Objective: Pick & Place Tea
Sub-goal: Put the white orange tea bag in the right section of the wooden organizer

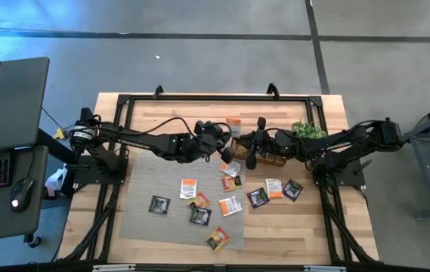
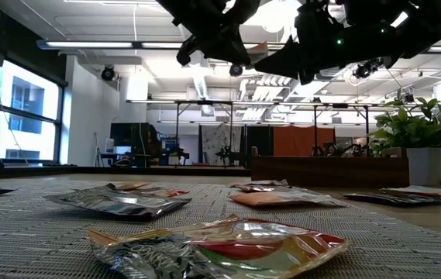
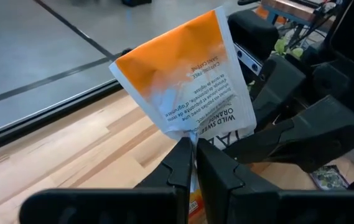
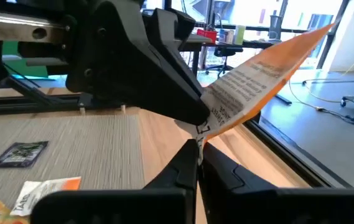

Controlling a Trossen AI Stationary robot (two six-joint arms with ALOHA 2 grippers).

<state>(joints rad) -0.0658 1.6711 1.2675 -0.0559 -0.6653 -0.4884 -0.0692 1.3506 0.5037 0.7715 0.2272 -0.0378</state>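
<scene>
Both grippers meet above the table's middle, just left of the long wooden tray (image 1: 269,157). Between them stands one tea sachet (image 3: 180,74), white with an orange top and printed text; the right wrist view shows it too (image 4: 270,68). My left gripper (image 1: 224,145) (image 3: 194,144) is shut on it. My right gripper (image 1: 249,149) (image 4: 198,144) is shut on it from the opposite side. Several other sachets (image 1: 189,187), orange, black and white, lie flat on the grey mat (image 1: 143,189) and on the bare wood (image 1: 274,187). My left gripper pinches the sachet's lower edge (image 3: 189,132) between its two fingers. The sachet stands up beyond the fingertips, lifted clear of the table and tilted. My right gripper pinches the lower corner of the same sachet (image 4: 203,128) between its shut fingers, right next to the left gripper's fingers (image 4: 164,93). The sachet slants up and away from the fingertips.
A small green plant in a white pot (image 1: 307,130) (image 2: 425,136) stands at the tray's right end. The tray (image 2: 329,170) lies toward the far side of the table. A black frame (image 1: 199,98) runs around the table's edges. A desk with keyboard and mouse (image 1: 3,166) stands to the left.
</scene>
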